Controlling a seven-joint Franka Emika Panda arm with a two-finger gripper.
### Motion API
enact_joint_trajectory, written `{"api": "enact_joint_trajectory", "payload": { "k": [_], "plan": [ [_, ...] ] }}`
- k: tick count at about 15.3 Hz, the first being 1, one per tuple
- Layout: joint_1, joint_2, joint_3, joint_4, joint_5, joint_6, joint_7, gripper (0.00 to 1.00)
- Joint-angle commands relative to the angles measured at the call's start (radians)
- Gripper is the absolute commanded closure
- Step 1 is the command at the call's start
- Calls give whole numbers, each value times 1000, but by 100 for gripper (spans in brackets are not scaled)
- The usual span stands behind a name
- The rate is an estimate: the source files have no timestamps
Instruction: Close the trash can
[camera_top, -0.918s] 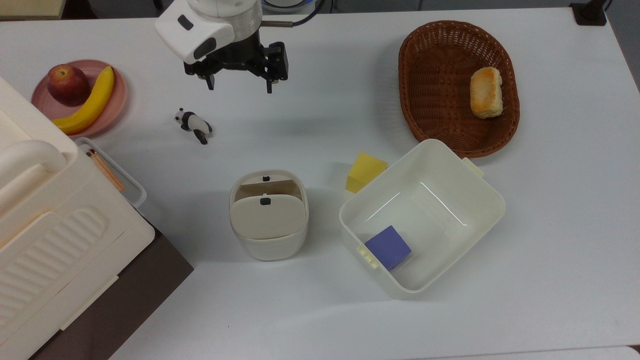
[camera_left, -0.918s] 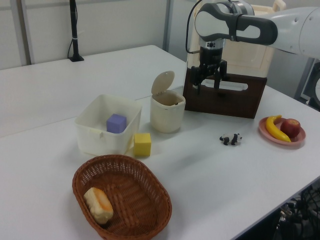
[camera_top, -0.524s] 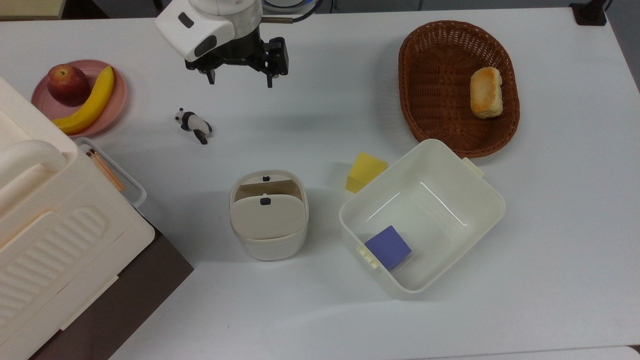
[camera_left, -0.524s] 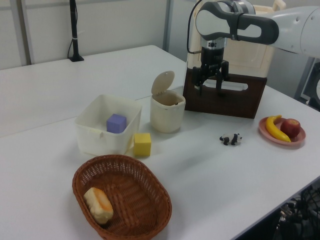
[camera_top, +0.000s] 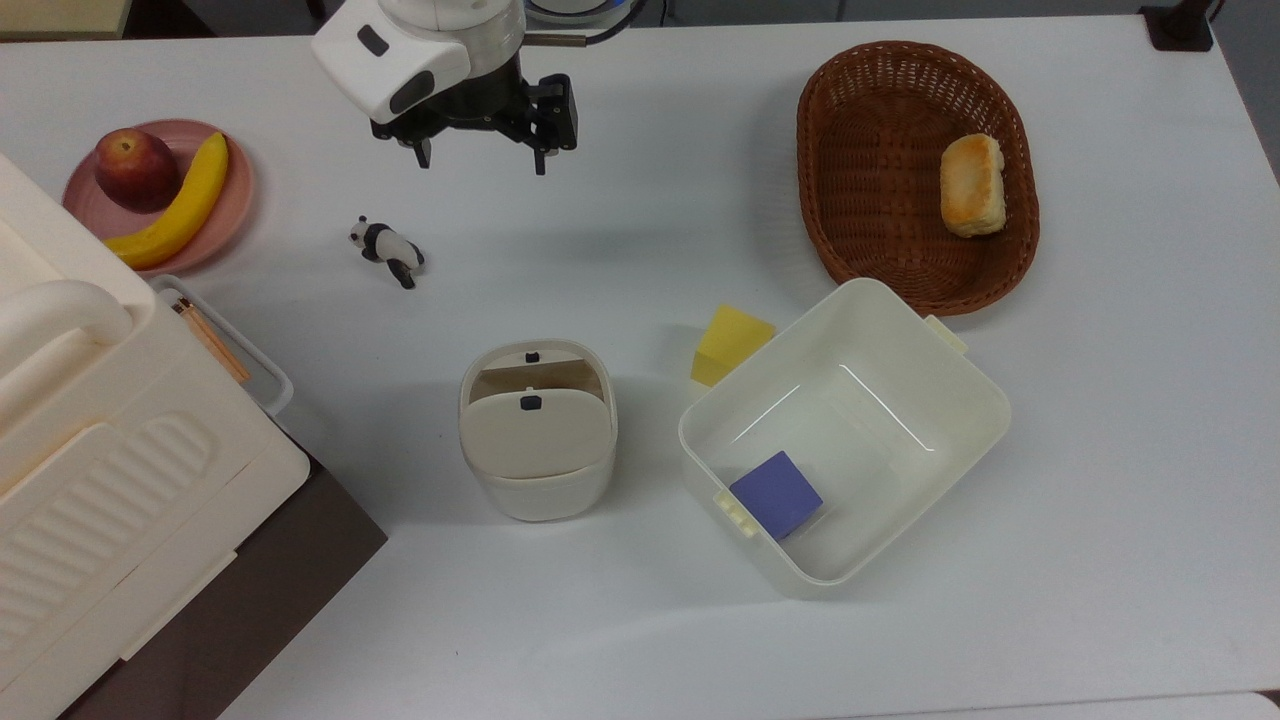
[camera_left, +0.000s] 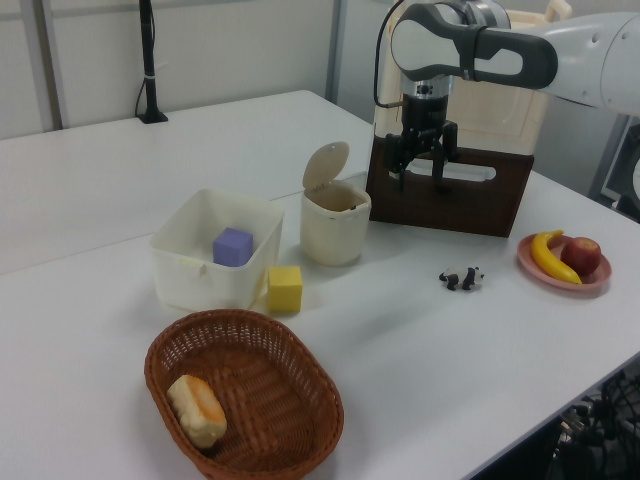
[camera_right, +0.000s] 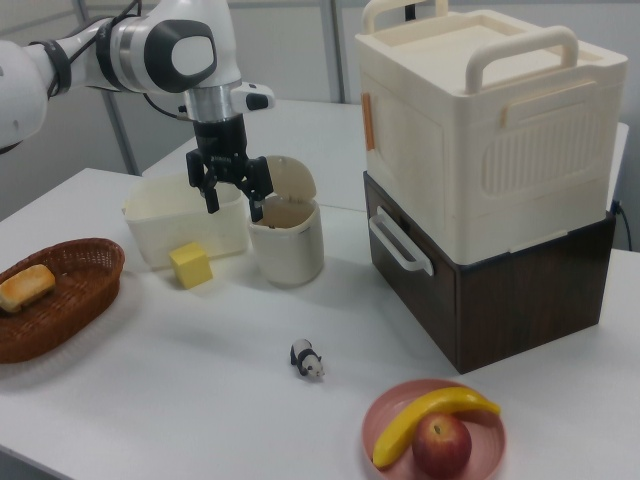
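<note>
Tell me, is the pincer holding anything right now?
Nothing. The pincer hangs open and empty above the table, well away from the trash can, whose lid stands up.

no readable text, labels, or signs

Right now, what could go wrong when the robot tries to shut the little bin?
The small cream plastic trash can is light-looking and its beige hinged lid stands upright, so a hard push might tip or slide it. The open claw hangs high near the small black-and-white panda figure and could clip it on a low path.
</note>
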Motion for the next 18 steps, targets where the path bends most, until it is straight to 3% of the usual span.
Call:
{"api": "enact_joint_trajectory", "payload": {
  "k": [1,18],
  "plan": [
    [7,-26,-6,-21,14,-18,10,0],
    [-24,-13,-2,-24,-5,17,10,0]
  ]
}}
